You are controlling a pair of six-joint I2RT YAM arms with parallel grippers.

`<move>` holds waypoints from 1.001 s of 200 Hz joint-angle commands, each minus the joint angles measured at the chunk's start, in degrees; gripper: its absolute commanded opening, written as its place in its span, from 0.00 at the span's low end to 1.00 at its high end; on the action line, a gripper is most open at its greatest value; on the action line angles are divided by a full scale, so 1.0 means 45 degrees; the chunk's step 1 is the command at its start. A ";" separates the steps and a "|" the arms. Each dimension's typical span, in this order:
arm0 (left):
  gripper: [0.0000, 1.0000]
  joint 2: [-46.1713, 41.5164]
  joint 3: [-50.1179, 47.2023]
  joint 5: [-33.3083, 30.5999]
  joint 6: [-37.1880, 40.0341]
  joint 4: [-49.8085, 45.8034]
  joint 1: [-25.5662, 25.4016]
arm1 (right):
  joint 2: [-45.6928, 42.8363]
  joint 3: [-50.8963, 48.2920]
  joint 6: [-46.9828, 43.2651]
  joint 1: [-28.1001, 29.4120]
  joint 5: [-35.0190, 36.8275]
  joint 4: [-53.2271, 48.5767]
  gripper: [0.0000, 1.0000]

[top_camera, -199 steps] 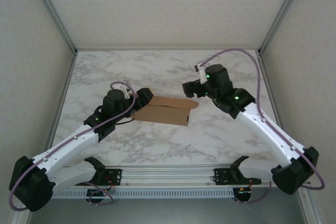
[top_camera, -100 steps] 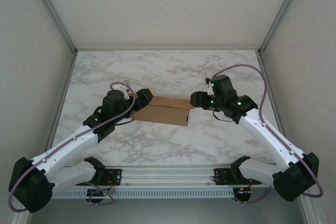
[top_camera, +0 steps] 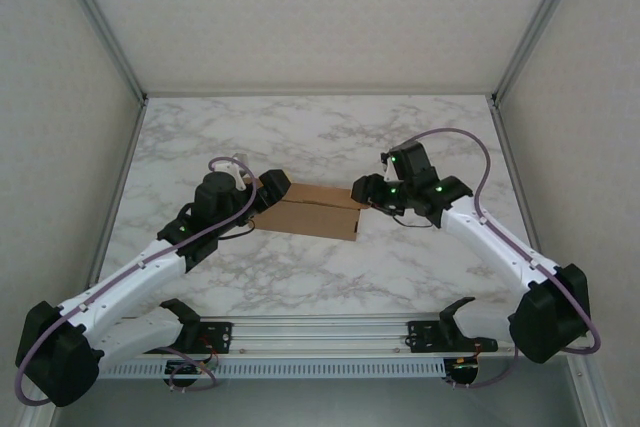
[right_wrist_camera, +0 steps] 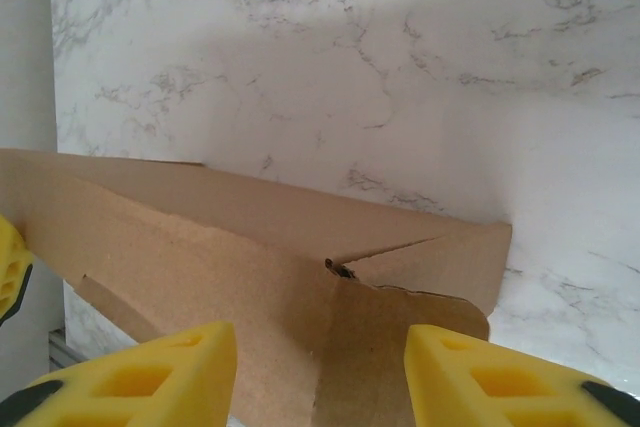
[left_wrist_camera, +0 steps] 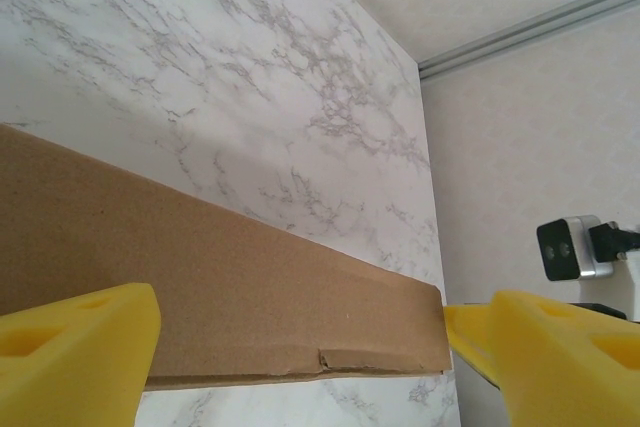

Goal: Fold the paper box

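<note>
The paper box (top_camera: 315, 209) is brown cardboard lying flat and partly folded mid-table. My left gripper (top_camera: 272, 190) is at its left end. In the left wrist view the box's long panel (left_wrist_camera: 200, 277) runs across behind the open yellow fingers (left_wrist_camera: 70, 357), the left gripper (left_wrist_camera: 300, 372) holding nothing. My right gripper (top_camera: 362, 192) sits at the box's right end. In the right wrist view the right gripper (right_wrist_camera: 320, 377) is closing, half open, over the box's end flap (right_wrist_camera: 420, 317), where a small tear marks the corner of the folds.
The marble table (top_camera: 330, 137) is bounded by metal frame posts and pale walls at left, right and back. The arm rail (top_camera: 320, 332) runs along the near edge. Bare marble (right_wrist_camera: 400, 67) lies beyond the box.
My right arm has swung left and lowered until its gripper reached the box's right end. The left arm and the box have stayed put.
</note>
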 commanded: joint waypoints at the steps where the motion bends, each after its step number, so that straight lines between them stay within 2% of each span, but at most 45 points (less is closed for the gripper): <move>1: 0.85 0.0011 -0.0522 -0.0233 0.0043 -0.0993 0.0002 | 0.0320 -0.0450 0.0263 -0.0063 -0.0431 0.0425 0.47; 29: 0.85 0.0050 -0.0514 -0.0184 0.0051 -0.0999 -0.0005 | 0.0603 -0.0496 -0.0046 0.0008 -0.0311 0.0372 0.38; 64: 0.85 -0.0032 -0.0447 -0.0265 0.0151 -0.1213 0.0013 | 0.0876 -0.0209 -0.1105 0.0304 0.1235 -0.0870 0.32; 101: 0.90 -0.0136 -0.0075 -0.0581 0.0452 -0.1863 0.0050 | 0.1068 -0.0468 -0.1455 0.0494 0.1730 -0.1114 0.32; 145: 0.95 -0.0566 0.1691 -0.1161 0.1703 -0.3514 0.0372 | 0.1025 -0.0329 -0.1701 0.1025 0.2895 -0.1427 0.31; 200: 0.95 -0.1228 0.2225 -0.1743 0.2631 -0.4482 0.1880 | 0.0909 -0.0441 -0.1800 0.1245 0.3229 -0.1384 0.30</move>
